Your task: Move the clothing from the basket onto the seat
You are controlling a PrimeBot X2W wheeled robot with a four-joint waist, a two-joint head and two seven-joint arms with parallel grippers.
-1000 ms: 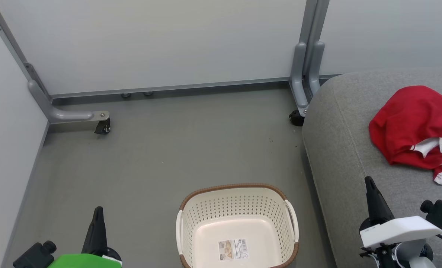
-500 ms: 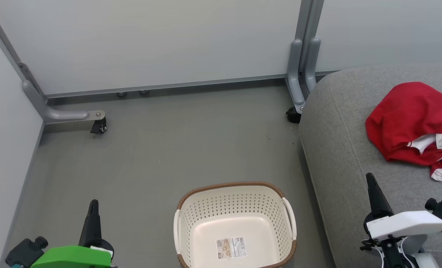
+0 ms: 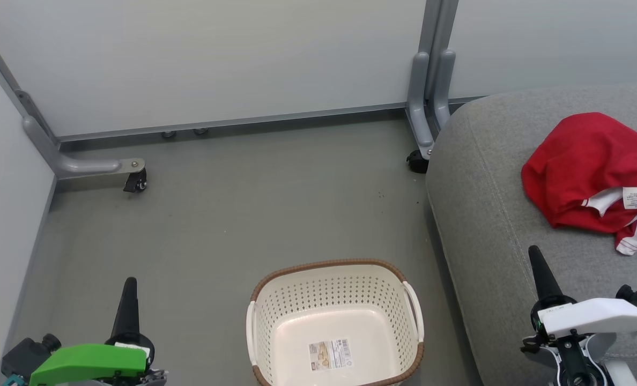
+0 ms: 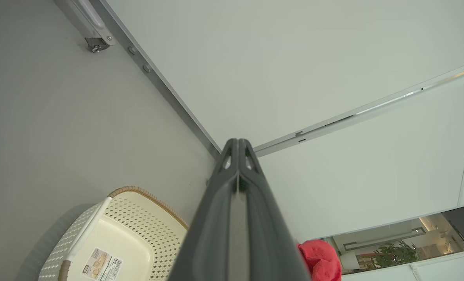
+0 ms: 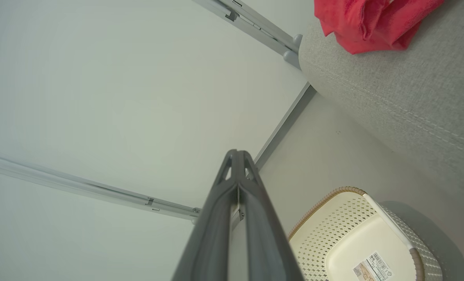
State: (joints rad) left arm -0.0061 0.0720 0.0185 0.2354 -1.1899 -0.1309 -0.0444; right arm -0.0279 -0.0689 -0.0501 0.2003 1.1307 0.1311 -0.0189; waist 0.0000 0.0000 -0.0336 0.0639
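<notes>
1. the clothing [image 3: 592, 171] lies in a crumpled red heap on the seat [image 3: 490, 225], toward its far right part. white trim and a white tag show at the heap's near edge.
2. the seat is a grey woven cushion with a rounded corner and a stitched seam. it takes up the right of the scene, and its left side stands just right of the basket [image 3: 329, 265].
3. the basket stands upright on the floor [image 3: 232, 214], near and central, well apart from the clothing. its cream bottom shows, with a paper label [image 3: 330, 354] lying flat on it.
4. the left gripper [image 3: 128, 289] is at the near left, over the floor. it is left of the basket and apart from it, and it points toward the far side. in the left wrist view its two fingers [image 4: 216, 218] press together along their length. the jaws are closed and hold nothing.
5. the right gripper [image 3: 538, 262] is at the near right, over the near left part of the seat. it is on the near side of the clothing and clear of it. in the right wrist view its fingers [image 5: 216, 226] meet at the tips. the jaws are closed with nothing between them.
6. pale wall panels [image 3: 216, 64] close the far side and the left. grey frame legs [image 3: 428, 107] stand at their foot. one caster [image 3: 135, 182] sits at the far left, another just beside the seat's far left corner.
</notes>
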